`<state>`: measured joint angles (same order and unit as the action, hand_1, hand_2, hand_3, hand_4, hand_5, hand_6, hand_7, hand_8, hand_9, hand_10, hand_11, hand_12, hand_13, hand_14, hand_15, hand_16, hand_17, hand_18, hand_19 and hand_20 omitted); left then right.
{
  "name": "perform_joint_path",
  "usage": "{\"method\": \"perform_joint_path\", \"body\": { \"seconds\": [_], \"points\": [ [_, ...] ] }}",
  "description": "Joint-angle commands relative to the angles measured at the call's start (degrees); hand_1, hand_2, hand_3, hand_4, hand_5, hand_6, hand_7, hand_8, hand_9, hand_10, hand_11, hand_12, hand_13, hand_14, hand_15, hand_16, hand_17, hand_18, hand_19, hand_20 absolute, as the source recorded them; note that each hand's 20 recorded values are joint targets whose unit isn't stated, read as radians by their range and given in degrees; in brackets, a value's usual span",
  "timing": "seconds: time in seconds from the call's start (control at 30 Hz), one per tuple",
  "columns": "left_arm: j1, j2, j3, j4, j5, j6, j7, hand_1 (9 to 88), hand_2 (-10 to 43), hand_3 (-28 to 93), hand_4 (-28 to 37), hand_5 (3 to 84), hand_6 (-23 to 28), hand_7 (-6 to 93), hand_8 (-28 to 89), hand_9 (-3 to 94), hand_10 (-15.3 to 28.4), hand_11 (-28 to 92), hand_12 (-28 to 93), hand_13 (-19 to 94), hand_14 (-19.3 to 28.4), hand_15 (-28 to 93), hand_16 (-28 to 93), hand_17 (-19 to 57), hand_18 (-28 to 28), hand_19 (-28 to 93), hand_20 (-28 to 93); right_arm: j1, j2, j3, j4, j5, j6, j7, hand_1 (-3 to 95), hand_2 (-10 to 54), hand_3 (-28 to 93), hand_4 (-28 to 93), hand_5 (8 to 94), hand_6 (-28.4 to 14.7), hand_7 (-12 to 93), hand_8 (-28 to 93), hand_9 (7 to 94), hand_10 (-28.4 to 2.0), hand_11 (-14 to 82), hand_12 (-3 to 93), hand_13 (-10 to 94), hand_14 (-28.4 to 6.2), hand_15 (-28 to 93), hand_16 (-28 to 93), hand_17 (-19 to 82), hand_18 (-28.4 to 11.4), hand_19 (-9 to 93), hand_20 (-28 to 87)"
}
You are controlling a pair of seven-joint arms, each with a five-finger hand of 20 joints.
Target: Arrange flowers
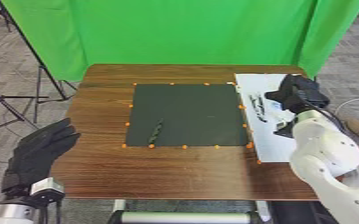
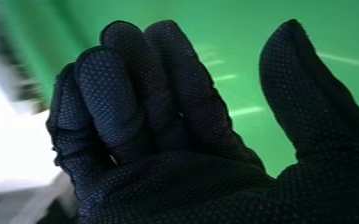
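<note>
Right hand, upper right — fingers together, thumb spread, empty. Left hand relaxed, lower left. Green stem on black mat, centre-left (laying-out likely begun) — next, you'd pinch a dark sprig.

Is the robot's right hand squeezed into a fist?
No, the right hand has loosely curled fingers, with the thumb spread away from them.

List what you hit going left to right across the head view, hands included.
left robot hand → slim dark-green piece lying on the dark mat → thin dark pieces on the white sheet → right robot hand
</note>
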<state>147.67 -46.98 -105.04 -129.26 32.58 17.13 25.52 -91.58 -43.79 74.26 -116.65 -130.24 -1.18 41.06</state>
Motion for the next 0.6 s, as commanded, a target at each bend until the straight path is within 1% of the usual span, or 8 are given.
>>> {"method": "perform_joint_path", "body": {
  "seconds": [0.03,0.2,0.23,0.27,0.3,0.4,0.47,0.6],
  "points": [
    [1.3,-0.08,-0.44,-0.92,-0.16,0.47,0.27,26.7,4.9,82,-13.8,45.1,13.3,12.3,-8,37.0,21.7,33,9,26,27.5,55,-11,-9.6,21.4,57,12,-11.9,1.3,8.5,3.3,-0.7,1.1,4.6,24.7,2.1,81,-22,68.5,-13.0,15,-10,60.0,-25.0,44.2,21.5,49,-23.4,79,18,22,-28.4,79,40],
    [0.2,0.35,0.48,-0.93,0.18,0.19,-0.31,26.8,4.9,82,-13.9,45.1,13.3,12.3,-8,37.0,21.7,33,9,26,27.6,55,-11,-9.7,21.4,57,12,-15.4,0.5,11.7,4.0,-1.2,-1.0,7.0,25.4,1.7,81,-22,69.2,-12.6,16,-10,61.4,-24.6,44.2,21.5,50,-23.2,79,19,23,-28.4,80,39],
    [-0.3,0.16,0.55,-0.82,0.55,-0.29,-1.02,26.8,4.8,82,-13.8,45.1,13.3,12.3,-8,37.0,21.7,33,9,26,27.7,55,-11,-9.7,21.4,57,12,-17.0,0.2,12.9,3.5,-1.5,-1.1,7.3,25.4,1.6,81,-22,69.3,-12.6,16,-10,61.4,-24.6,44.1,21.6,50,-23.3,79,19,23,-28.4,80,39],
    [-0.3,0.29,0.66,-0.84,0.50,-0.19,-0.91,26.8,4.8,82,-13.8,45.1,13.3,12.4,-8,37.0,21.7,33,9,26,27.6,55,-11,-9.7,21.4,57,12,-17.9,-0.1,13.6,3.2,-1.9,-1.3,7.5,25.5,1.6,81,-22,69.3,-12.7,16,-10,61.5,-24.8,44.0,21.6,50,-23.4,79,19,23,-28.4,80,39],
    [-0.3,0.01,0.53,-0.93,0.69,-0.22,-1.17,26.8,4.8,82,-13.8,45.1,13.3,12.4,-8,37.0,21.7,33,9,26,27.6,55,-11,-9.7,21.4,57,12,-19.2,-0.4,14.6,2.6,-2.0,-1.6,7.9,25.5,1.5,81,-22,69.4,-12.9,15,-10,61.6,-25.0,43.8,21.5,50,-23.3,79,19,23,-28.4,80,38],
    [0.8,0.06,0.29,-1.12,0.16,0.29,-0.55,26.8,4.8,82,-13.7,45.1,13.3,12.3,-8,37.0,21.8,33,9,26,27.7,55,-11,-9.7,21.4,57,12,-21.6,-1.2,16.6,1.0,-2.1,-1.5,8.6,25.6,1.4,81,-22,69.4,-13.5,15,-10,61.4,-25.3,43.4,21.5,50,-23.4,79,19,24,-28.4,80,38],
    [1.2,0.09,0.18,-1.11,-0.12,0.46,-0.21,26.9,4.8,82,-13.7,45.1,13.3,12.3,-8,37.0,21.8,33,9,26,27.7,55,-11,-9.7,21.4,57,12,-22.8,-1.5,17.7,0.4,-2.7,-0.3,9.5,25.7,1.3,81,-22,69.4,-13.7,14,-10,61.0,-25.6,43.3,21.5,50,-23.7,79,19,24,-28.4,81,37],
    [1.6,0.07,-0.22,-1.10,-0.07,0.28,-0.01,26.9,4.8,82,-13.7,45.1,13.3,12.3,-8,37.0,21.8,33,9,26,27.7,55,-11,-9.7,21.4,57,12,-25.4,-2.1,19.6,-0.8,-3.2,-0.8,10.3,25.9,1.1,80,-22,69.5,-14.1,14,-10,61.0,-26.1,43.0,21.3,50,-24.3,79,19,23,-28.4,81,36]
  ]
}}
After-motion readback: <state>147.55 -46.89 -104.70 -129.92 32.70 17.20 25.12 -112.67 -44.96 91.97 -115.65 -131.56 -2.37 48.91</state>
